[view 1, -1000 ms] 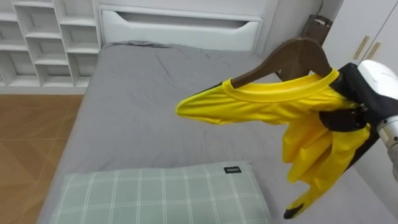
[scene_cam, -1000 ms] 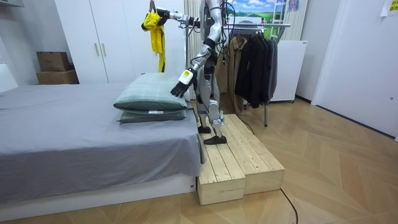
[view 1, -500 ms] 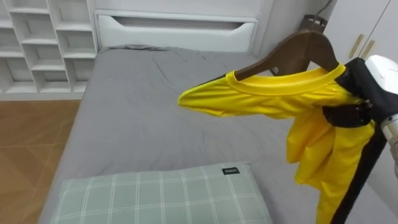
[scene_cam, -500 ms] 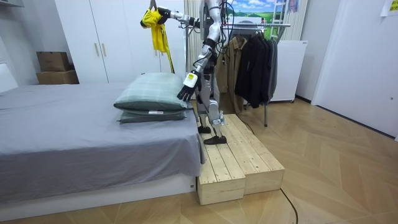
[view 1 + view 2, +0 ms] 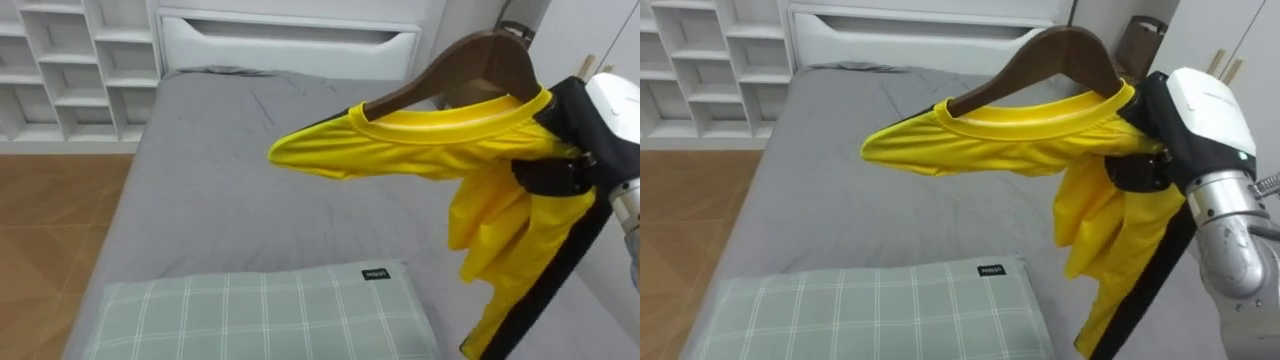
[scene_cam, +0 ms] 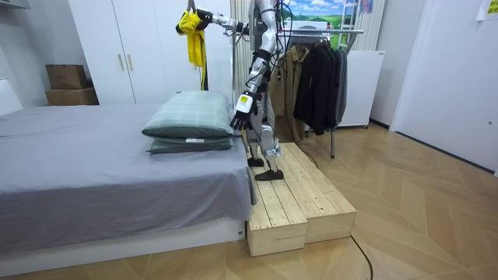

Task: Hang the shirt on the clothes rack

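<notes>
A yellow shirt hangs on a dark wooden hanger, held up over the grey bed. My right hand comes in from the right, its fingers curled round the hanger's end and the bunched yellow cloth there. One side of the shirt sticks out level to the left; the rest droops below the hand. In the room view I stand on a wooden platform beside the bed, right arm raised high with the shirt. My left hand hangs low by the pillows, fingers relaxed.
A green checked pillow lies at the near end of the bed. White shelves and a white headboard stand beyond. Behind me, a clothes rack holds dark garments. White wardrobes line the wall.
My left hand has swung from over the pillow back toward my body. The shirt on its hanger has swayed a little; the right hand's grip is unchanged.
</notes>
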